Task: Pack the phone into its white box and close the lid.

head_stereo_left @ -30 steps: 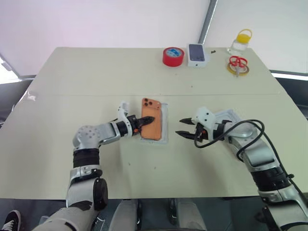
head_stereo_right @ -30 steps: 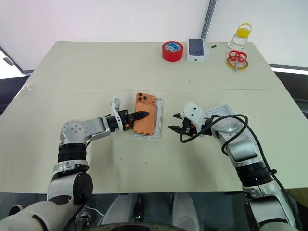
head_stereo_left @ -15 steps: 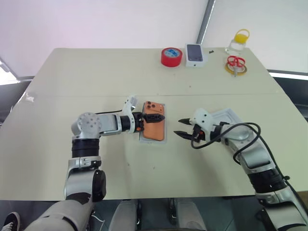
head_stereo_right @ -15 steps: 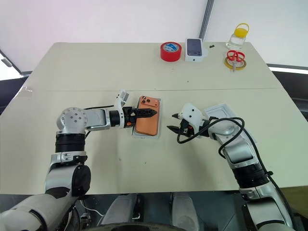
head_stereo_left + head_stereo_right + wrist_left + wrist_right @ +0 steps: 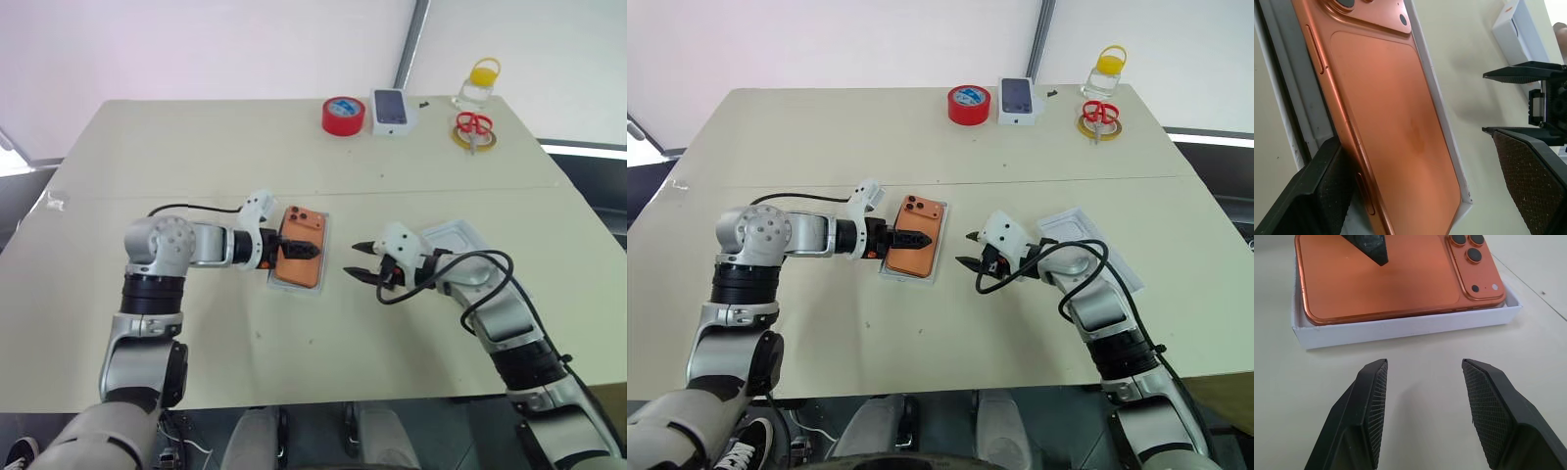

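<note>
Fingers (image 5: 1327,196) of the left gripper (image 5: 299,249) stood spread wide over the phone (image 5: 913,238), one beside its long edge and the other hovering above its orange back, gripping nothing. The phone lay face down in the white box (image 5: 319,262), camera cluster toward the table's far edge, but the left wrist view showed it slightly askew: one long edge looked raised against the box's rim, with dark inner floor exposed along that side. The box sat near the middle of the table (image 5: 823,127).

Just beside the box's near-right corner, the right gripper (image 5: 970,248) pointed at it with its jaws parted and empty, not touching the rim. The lid (image 5: 458,242) lay open side up behind that arm, toward the table's right edge, well apart from the box. Along the far edge stood a red tape roll (image 5: 340,115), a small printed box (image 5: 390,106), scissors (image 5: 1094,116) and a yellow-capped bottle (image 5: 1104,68).

Seating the phone appeared to be the step in hand, with the lid not yet touched. The next move probably called for a light downward press to settle the phone flat, while the right gripper steadied the box; only then could the lid be fetched and lowered squarely over the rim.
</note>
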